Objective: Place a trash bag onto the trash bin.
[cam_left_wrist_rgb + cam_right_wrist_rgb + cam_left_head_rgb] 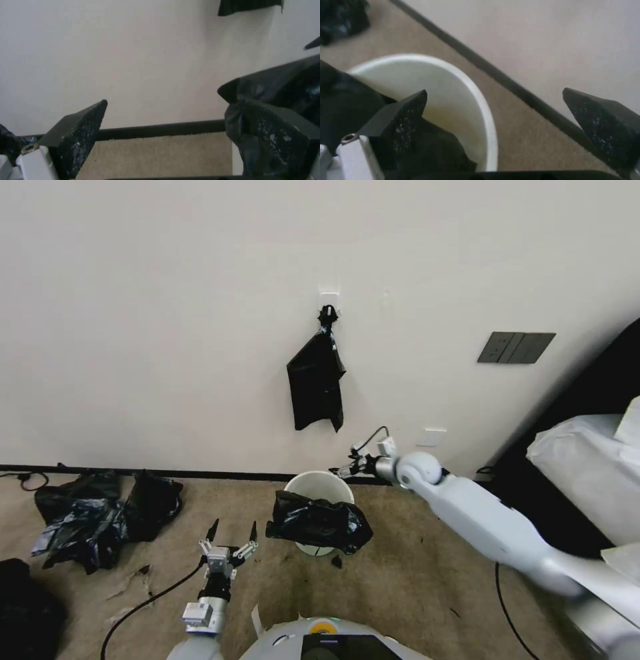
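Bag [319, 523] lies crumpled over my bin's [320, 485] near rim; both my grippers, left [232, 533] and right [341, 471], hang empty, jaws open; spreading needs regrasping.

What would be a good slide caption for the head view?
Trash bag draped over the near rim of the trash bin; open left gripper and open right gripper flank it.

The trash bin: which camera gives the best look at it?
The head view: it shows the cream trash bin standing on the carpet by the wall, the black trash bag draped over its near rim. The right wrist view gives a close look at its rim and inside. The left wrist view shows a sliver of its side.
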